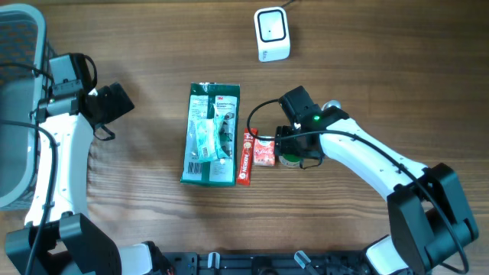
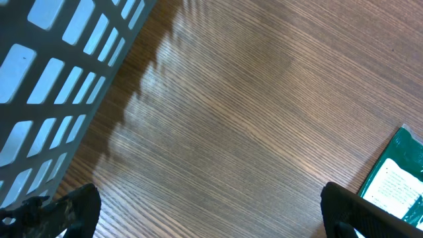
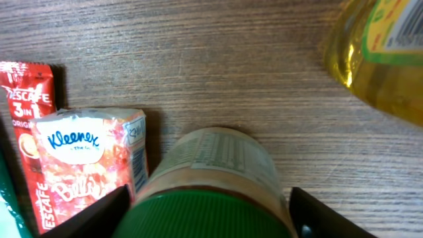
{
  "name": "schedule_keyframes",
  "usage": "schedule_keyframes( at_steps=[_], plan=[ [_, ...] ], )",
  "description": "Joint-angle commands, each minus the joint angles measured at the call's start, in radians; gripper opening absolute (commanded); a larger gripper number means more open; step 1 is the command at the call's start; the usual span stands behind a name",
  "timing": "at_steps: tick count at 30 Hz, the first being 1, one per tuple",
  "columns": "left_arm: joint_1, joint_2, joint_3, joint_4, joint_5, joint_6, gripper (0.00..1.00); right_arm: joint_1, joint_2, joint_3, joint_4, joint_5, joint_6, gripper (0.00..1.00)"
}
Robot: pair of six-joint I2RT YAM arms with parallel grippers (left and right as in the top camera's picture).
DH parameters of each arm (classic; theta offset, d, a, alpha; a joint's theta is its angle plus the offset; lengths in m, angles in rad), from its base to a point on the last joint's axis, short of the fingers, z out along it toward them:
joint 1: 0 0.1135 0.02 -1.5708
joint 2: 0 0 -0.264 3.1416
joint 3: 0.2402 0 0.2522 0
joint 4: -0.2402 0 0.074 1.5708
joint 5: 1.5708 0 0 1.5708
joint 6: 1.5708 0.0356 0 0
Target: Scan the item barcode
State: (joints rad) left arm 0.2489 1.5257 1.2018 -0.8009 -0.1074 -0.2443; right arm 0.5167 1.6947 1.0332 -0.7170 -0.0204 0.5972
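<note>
A jar with a green lid (image 3: 211, 178) stands on the wooden table, its printed label visible to the wrist camera. My right gripper (image 3: 210, 211) straddles the lid, one finger on each side with hardly any gap; I cannot tell whether they press on it. From overhead the jar (image 1: 290, 160) shows only as a green patch under the right gripper (image 1: 293, 150). The white scanner (image 1: 272, 33) sits at the far edge. My left gripper (image 1: 114, 103) hangs wide open over bare wood at the left, holding nothing, as the left wrist view (image 2: 211, 215) confirms.
A Kleenex pack (image 1: 264, 152), a red Nescafe stick (image 1: 246, 156) and a green flat package (image 1: 211, 134) lie just left of the jar. A yellow bottle (image 3: 383, 53) is close on its right. A grey basket (image 1: 19, 92) stands at the left edge.
</note>
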Motion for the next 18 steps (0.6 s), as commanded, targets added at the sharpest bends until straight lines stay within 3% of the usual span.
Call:
schedule_keyframes(
  at_steps=[1,2,5,8,18],
  plan=[
    [0.005,-0.007,0.009,0.003,-0.003,0.013,1.0,0.01,0.006,0.019,-0.002,0.0,-0.014,0.67],
    [0.005,-0.007,0.009,0.003,-0.003,0.013,1.0,0.01,0.006,0.019,-0.004,0.0,-0.014,0.66],
    [0.005,-0.007,0.009,0.003,-0.003,0.013,1.0,0.01,0.006,0.019,-0.006,0.0,-0.019,0.79],
    [0.005,-0.007,0.009,0.003,-0.003,0.013,1.0,0.013,0.006,0.019,-0.006,0.003,-0.019,0.81],
    [0.005,-0.007,0.009,0.003,-0.003,0.013,1.0,0.042,0.01,0.027,-0.121,0.187,-0.08,0.72]
  ],
)
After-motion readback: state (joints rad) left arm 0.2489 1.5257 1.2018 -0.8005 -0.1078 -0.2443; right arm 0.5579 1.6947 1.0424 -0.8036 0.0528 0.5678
